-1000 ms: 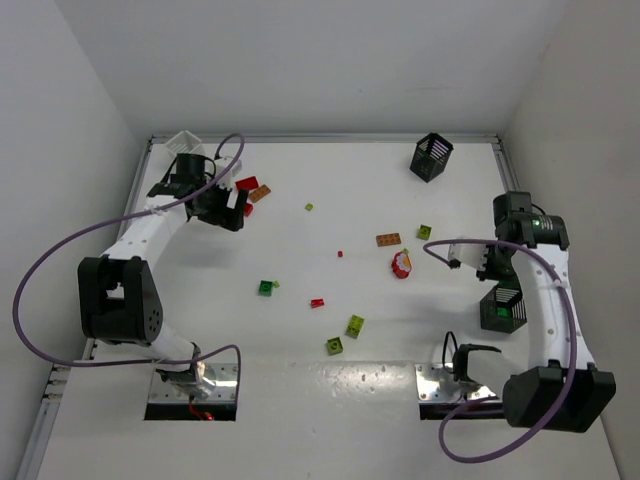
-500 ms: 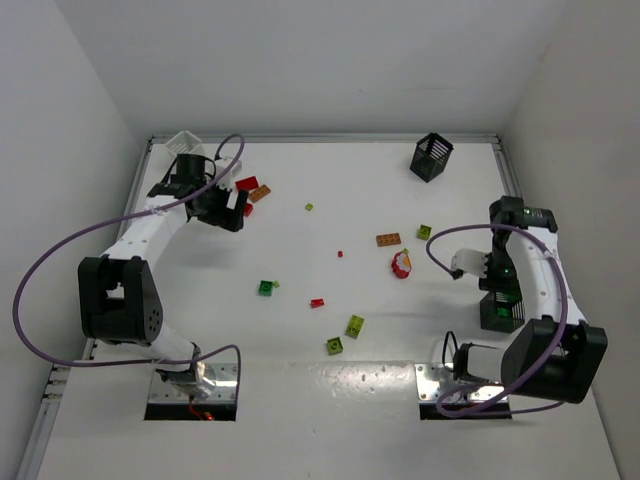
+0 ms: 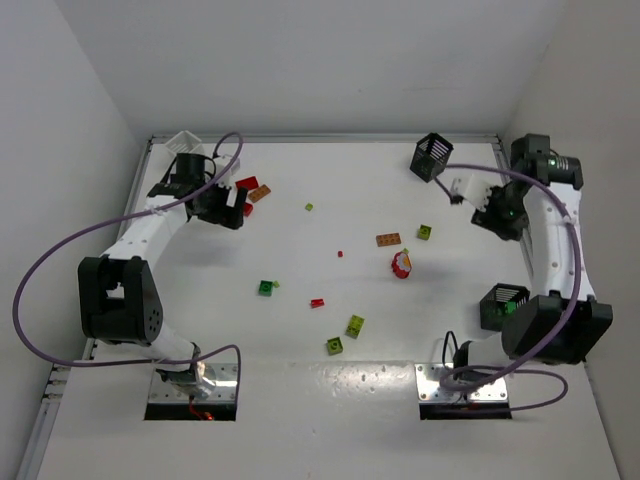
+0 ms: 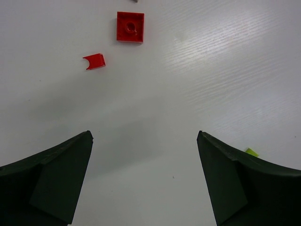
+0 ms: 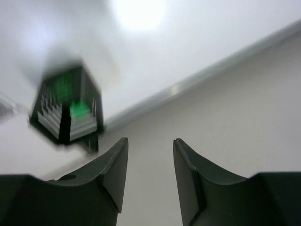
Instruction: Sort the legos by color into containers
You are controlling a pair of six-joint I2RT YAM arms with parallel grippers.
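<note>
The left gripper (image 4: pixel 145 179) hangs low over the white tabletop (image 4: pixel 188 70) with its jaws spread wide and nothing between them. Just ahead of it lie a red square studded plastic plate (image 4: pixel 130 27) and a small red curved piece (image 4: pixel 95 61), and a yellow-green chip (image 4: pixel 251 152) peeps out beside its right finger. The right gripper (image 5: pixel 149 143) is raised near the right side, jaws partly apart and empty; its blurred view takes in a black slatted plastic basket (image 5: pixel 68 110) with green pieces inside. From above, the other small plastic legos lie scattered across the middle: an orange-brown flat plate (image 3: pixel 388 239), a green brick (image 3: pixel 266 287), a yellow-green brick (image 3: pixel 354 326) and a tiny red piece (image 3: pixel 317 302). A second black basket (image 3: pixel 431 156) stands at the far edge and a white slatted basket (image 3: pixel 185 143) in the far left corner. I judge these pieces light, rigid and slick, not fragile. The flat plates sit low, so each wants a pinch across two opposite edges with fingertips close to the tabletop, or it may squirt away. The baskets look light enough to slide if knocked. No brand, label or lettering can be read anywhere.
</note>
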